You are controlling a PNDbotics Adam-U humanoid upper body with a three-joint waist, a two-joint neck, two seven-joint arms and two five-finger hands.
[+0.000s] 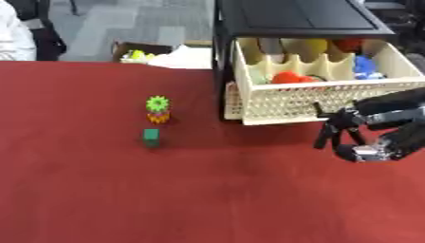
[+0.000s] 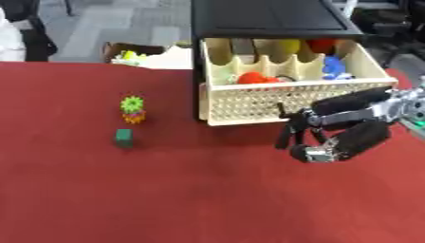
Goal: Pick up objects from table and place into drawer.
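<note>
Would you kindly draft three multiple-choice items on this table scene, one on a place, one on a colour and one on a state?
1. Where is the small green block?
A. inside the drawer
B. on the red table, just in front of the green-and-orange gear toy
C. in a hand

2. What colour is the perforated plastic drawer?
A. cream
B. blue
C. black

3. What state is that drawer in?
A. shut
B. removed from the black cabinet
C. pulled open, holding toys

Answers: 1 B, it sits on the cloth near the gear toy; 2 A, its lattice front is cream; 3 C, its compartments show, with the right hand before it.
</note>
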